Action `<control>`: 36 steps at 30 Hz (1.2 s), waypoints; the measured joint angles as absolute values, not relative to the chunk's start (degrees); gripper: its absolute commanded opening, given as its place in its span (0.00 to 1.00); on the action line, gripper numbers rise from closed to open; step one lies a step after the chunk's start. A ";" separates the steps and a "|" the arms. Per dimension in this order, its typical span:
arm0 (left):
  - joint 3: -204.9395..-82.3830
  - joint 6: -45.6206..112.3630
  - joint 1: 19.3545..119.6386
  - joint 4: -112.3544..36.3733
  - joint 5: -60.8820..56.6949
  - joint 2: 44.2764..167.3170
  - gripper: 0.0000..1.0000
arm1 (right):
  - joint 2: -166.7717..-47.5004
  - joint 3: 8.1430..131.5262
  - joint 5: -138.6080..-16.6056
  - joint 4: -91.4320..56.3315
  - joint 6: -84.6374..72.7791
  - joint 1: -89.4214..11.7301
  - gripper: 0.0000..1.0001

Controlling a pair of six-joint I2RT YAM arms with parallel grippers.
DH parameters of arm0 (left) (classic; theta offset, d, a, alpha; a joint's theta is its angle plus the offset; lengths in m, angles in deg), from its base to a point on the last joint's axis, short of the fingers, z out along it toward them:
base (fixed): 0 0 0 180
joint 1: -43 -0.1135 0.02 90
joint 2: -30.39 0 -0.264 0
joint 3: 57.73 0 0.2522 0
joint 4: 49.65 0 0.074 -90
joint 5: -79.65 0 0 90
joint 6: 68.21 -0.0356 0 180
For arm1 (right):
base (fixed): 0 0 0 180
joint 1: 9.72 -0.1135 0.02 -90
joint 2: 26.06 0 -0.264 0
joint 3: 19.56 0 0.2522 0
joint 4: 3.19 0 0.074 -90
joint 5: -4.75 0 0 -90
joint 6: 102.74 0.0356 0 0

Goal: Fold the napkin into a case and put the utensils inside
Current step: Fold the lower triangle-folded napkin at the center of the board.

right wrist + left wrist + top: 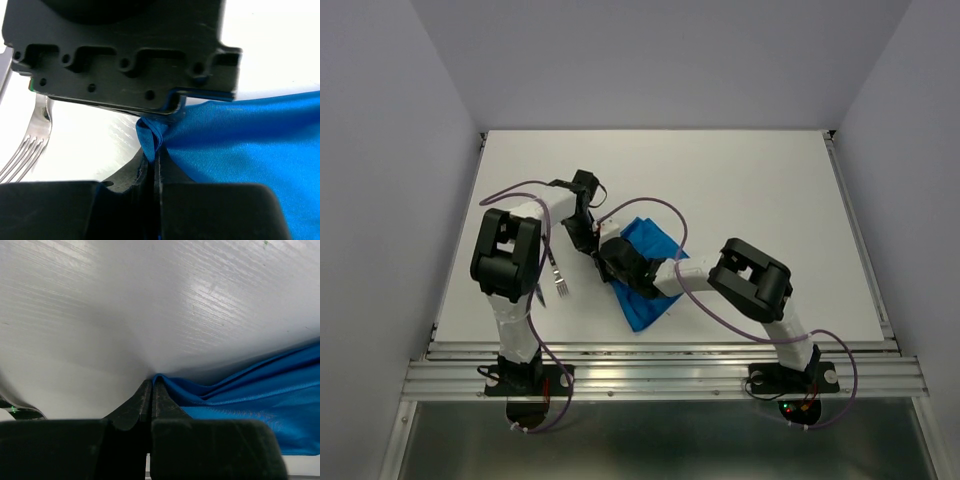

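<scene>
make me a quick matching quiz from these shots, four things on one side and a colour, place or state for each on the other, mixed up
Things:
1 napkin
2 fork
3 left gripper
4 table

Descriptions:
a white
b jaws shut on the napkin
c bright blue, creased
d silver, lying flat on the table

Pairs: 1-c, 2-d, 3-b, 4-a

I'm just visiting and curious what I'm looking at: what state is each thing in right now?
napkin: creased, pinched by both grippers.
left gripper: shut on the napkin's edge.
right gripper: shut on a fold of the napkin.
fork: lying flat on the table, untouched.
</scene>
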State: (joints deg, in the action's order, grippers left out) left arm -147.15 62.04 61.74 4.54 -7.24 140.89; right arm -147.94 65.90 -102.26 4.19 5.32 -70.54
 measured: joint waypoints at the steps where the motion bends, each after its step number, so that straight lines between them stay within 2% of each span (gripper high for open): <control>1: -146.73 61.74 61.70 4.03 -6.93 140.63 0.12 | -147.85 65.68 -101.80 4.37 5.69 -70.43 0.01; 2: -146.08 61.58 61.50 3.29 -6.34 140.19 0.16 | -147.68 65.40 -101.06 4.56 6.35 -70.19 0.01; 3: -145.55 61.32 61.28 2.66 -5.82 139.82 0.27 | -147.57 65.20 -100.58 4.63 6.79 -70.01 0.01; 4: -144.88 61.08 61.06 1.85 -5.21 139.45 0.44 | -147.48 64.96 -100.14 4.91 7.22 -69.84 0.01; 7: -143.06 60.51 60.49 -0.23 -3.39 138.24 0.52 | -147.15 63.98 -98.42 6.01 8.80 -69.07 0.01; 12: -140.86 60.14 59.75 -2.57 -1.27 135.62 0.56 | -146.72 62.71 -95.49 7.45 11.48 -67.83 0.01; 20: -138.17 59.48 58.59 -4.97 -0.03 133.13 0.56 | -146.72 62.54 -89.94 7.69 15.51 -65.84 0.01; 36: -135.59 58.41 55.75 -6.04 -1.23 124.26 0.54 | -147.28 63.21 -68.12 7.75 27.31 -57.53 0.01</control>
State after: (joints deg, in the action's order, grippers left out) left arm -135.59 58.41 55.75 -6.04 -1.23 124.26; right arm -147.28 63.21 -68.12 7.75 27.31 -57.53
